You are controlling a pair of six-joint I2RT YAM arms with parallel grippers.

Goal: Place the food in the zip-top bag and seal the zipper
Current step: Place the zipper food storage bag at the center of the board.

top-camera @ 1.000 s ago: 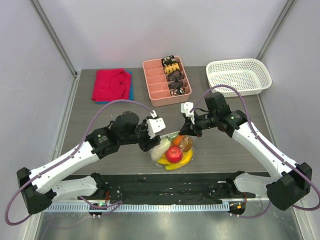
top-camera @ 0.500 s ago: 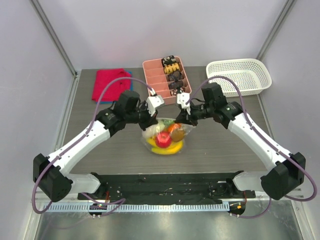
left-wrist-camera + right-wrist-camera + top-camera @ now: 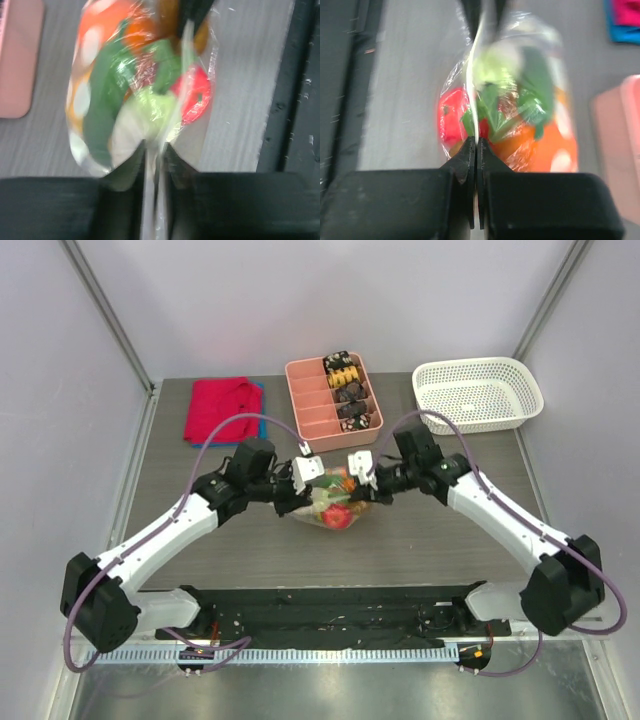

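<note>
The clear dotted zip-top bag [image 3: 335, 502] hangs between my two grippers above the table's middle, full of the food [image 3: 340, 515]: red, orange, green and pale pieces. My left gripper [image 3: 300, 497] is shut on the bag's left top edge, and the pale zipper strip [image 3: 152, 170] runs between its jaws. My right gripper [image 3: 366, 492] is shut on the right top edge, pinching the strip [image 3: 474, 100]. The food shows through the plastic in the left wrist view [image 3: 145, 85] and in the right wrist view [image 3: 510, 115]. Both wrist views are blurred.
A pink divided tray [image 3: 332, 402] with dark and yellow rolled-up items stands just behind the bag. A white mesh basket [image 3: 477, 392] sits at the back right. A red cloth [image 3: 222, 409] over a blue one lies at the back left. A black strip [image 3: 330, 605] runs along the near edge.
Both grippers have carried the bag from near the front edge toward the back and closer together. The bag now hangs bunched between them near the pink tray.
</note>
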